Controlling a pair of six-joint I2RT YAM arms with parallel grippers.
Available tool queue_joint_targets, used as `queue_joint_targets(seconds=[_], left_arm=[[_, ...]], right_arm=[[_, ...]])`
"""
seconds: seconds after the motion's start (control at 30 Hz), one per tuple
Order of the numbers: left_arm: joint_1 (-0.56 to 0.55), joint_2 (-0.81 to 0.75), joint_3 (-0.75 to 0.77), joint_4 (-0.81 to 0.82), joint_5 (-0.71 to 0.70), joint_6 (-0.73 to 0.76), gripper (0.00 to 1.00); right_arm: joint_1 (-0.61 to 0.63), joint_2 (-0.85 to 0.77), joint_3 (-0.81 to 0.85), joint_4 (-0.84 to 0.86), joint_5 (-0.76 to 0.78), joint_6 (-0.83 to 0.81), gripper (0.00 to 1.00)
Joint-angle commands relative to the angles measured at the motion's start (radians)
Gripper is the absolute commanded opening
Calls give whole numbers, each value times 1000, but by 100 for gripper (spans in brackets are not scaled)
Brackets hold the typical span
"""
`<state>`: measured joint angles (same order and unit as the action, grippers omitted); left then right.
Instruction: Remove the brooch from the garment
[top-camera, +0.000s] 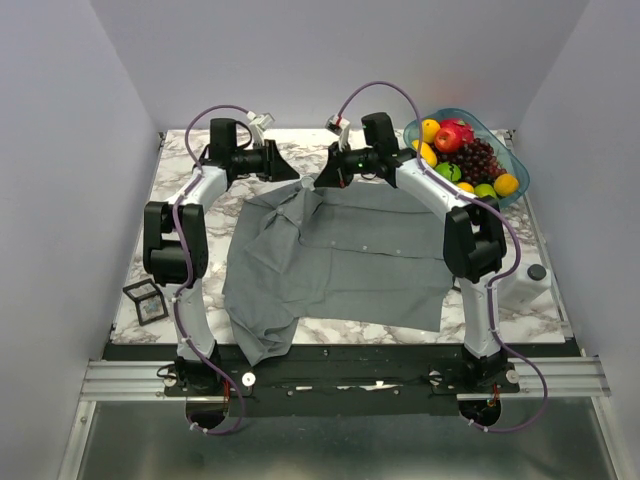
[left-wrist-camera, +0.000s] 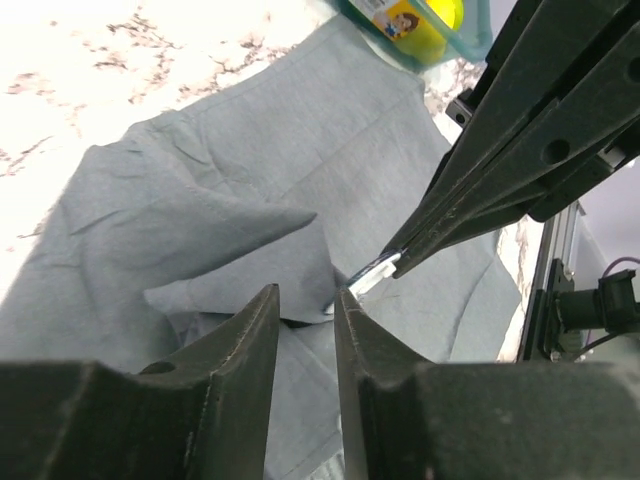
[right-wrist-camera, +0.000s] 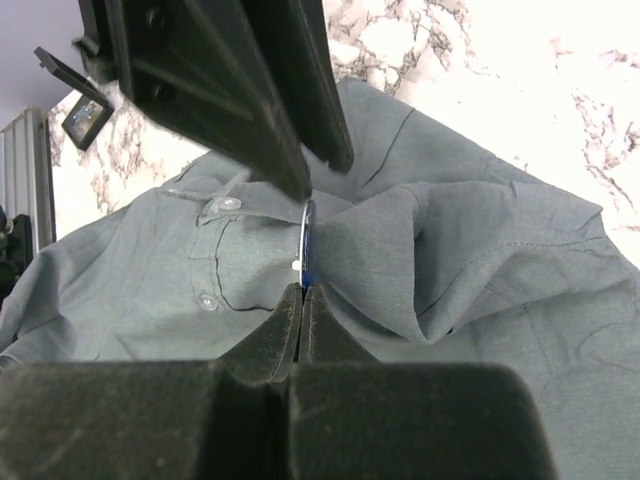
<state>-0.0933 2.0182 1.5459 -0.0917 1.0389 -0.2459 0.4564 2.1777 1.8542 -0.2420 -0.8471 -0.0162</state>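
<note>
Now your right end effector pinches the brooch, apparently not yet off the shirt; left end effector: grip unclear.

Plain grey walls, white marble-patterned table, aluminium rail at near edge

I'm seeing two arms built from white-grey links with chunky black joint housings, the left arm on the left of the overhead frame and the right arm on the right. A purple cable is running along each one, down to the black bases at the bottom edge. In the wrist frames I'm looking at matte black fingers on the left gripper, thick and tapering, while the right gripper is showing long wedge-shaped sides with small round holes.
</note>
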Motion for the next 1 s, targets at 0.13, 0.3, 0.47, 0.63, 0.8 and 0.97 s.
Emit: queue_joint_targets(seconds=[0.13, 0.3, 0.47, 0.63, 0.8, 0.97], left_arm=[[14, -27, -13, 124, 79, -42, 39], [6, -10, -4, 149, 174, -24, 48], [-9, 16, 77, -115, 216, 243, 48], [-23, 43, 134, -327, 165, 439, 47], [-23, 48, 120, -275, 124, 418, 48], [-28, 73, 138, -229, 135, 379, 46]], right_arm=[[8, 2, 25, -31, -13, -10, 0], [8, 1, 19, -29, -15, -10, 0], [8, -4, 11, -26, -12, -7, 0], [10, -7, 11, -26, -10, -7, 1], [8, -7, 11, -26, -9, -5, 1], [8, -4, 10, -26, -9, -5, 0]])
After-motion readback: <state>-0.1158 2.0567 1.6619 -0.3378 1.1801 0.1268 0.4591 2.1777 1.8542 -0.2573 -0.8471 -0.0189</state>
